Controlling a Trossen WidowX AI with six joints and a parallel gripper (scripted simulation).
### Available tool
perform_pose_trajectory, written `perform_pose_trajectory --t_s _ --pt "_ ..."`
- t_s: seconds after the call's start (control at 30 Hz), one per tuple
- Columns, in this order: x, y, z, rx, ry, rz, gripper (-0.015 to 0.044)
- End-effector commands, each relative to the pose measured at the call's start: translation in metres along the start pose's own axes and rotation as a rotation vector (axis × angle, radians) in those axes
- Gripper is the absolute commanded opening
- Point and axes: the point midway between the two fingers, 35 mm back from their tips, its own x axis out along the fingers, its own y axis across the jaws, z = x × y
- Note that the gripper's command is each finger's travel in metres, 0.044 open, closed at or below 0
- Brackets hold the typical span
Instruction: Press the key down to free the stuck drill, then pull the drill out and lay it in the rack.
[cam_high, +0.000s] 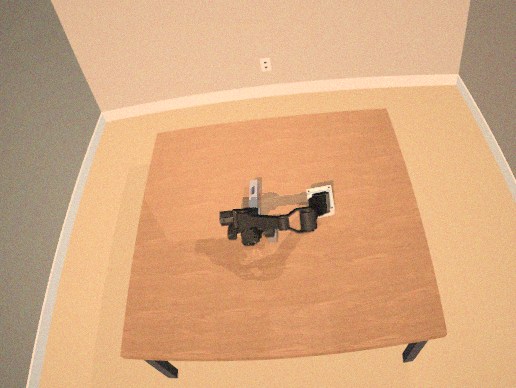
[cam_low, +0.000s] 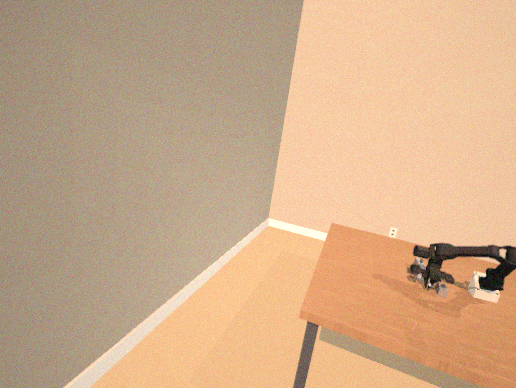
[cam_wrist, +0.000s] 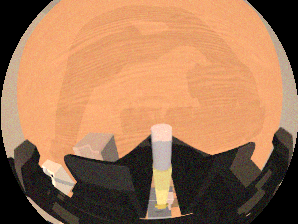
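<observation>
My gripper (cam_wrist: 161, 186) is shut on the drill (cam_wrist: 161, 150), a slim rod with a pale grey end and a yellow part, held between the black fingers in the wrist view. A long grey fixture with a dark blue patch (cam_high: 253, 190) stands behind the arm in the top view. A smaller grey block (cam_high: 273, 237) (cam_low: 442, 290) (cam_wrist: 102, 145) stands to the left of the fingers in the wrist view. Which of these is the rack I cannot tell. The arm hides the fingers and the drill in the top view. The key cannot be made out.
The white base plate (cam_high: 328, 212) (cam_low: 486, 295) (cam_wrist: 59, 179) carries the arm at the right in the top view. The wooden table (cam_high: 280, 310) (cam_low: 360, 300) has its front edge far from the arm. A wall with a socket (cam_high: 265, 64) (cam_low: 393, 232) stands behind the table.
</observation>
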Motion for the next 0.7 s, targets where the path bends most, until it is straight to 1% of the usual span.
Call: perform_pose_trajectory --t_s 0.0,0.67 --pt "-0.0033 0.0000 -0.0003 -0.002 -0.002 -0.004 0.0000" --pt "-0.0124 0.0046 -0.0016 -0.001 -0.001 -0.004 0.0000"
